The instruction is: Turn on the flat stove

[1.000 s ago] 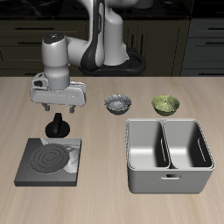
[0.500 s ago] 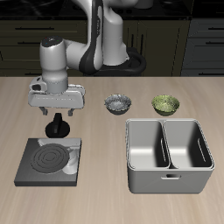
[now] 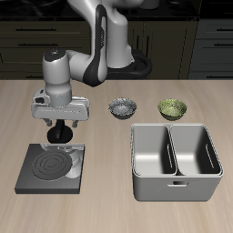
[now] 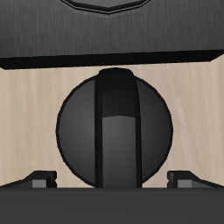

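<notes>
1. The gripper [image 3: 60, 134] hangs low over the back edge of the stove [image 3: 53, 167], right above the knob [image 3: 60, 136].
2. The wrist view fills with the knob [image 4: 114, 129], round and black with a raised bar across it; two fingertips [image 4: 42, 180] show apart, clear of it on either side.
3. The exterior view shows the knob's bar between the fingers.
4. The stove sits near the table's front edge; a grey bin [image 3: 176, 161] stands well apart, two small bowls [image 3: 122, 108] [image 3: 172, 108] farther back.

claw [image 3: 60, 136] above stove [image 3: 50, 167] knob [image 4: 114, 128]
</notes>
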Motion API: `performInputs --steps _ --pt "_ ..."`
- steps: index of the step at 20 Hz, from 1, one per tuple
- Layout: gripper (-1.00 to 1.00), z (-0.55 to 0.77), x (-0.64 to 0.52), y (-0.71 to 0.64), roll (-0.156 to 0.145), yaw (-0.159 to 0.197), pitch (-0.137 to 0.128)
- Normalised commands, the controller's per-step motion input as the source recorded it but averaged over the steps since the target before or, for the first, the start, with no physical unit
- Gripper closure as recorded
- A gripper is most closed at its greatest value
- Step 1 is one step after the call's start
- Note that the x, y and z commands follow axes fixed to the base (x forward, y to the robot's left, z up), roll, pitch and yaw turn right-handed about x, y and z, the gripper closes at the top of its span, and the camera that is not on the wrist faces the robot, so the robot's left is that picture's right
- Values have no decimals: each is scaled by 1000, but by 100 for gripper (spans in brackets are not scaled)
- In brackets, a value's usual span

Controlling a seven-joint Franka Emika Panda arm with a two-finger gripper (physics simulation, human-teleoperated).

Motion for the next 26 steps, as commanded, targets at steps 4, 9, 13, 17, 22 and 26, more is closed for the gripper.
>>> performInputs --steps 4,9,13,17,22,26 --pt "-100 -294 -116 -36 -10 -63 65" --pt "100 -100 -107 -82 -5 -7 7" --pt "100 141 -28 -138 -12 14 -23" --pt "100 146 -40 -59 -9 11 -18" --pt "100 138 -29 -93 -20 -1 -16" --pt "100 76 -32 -85 -1 23 -5"
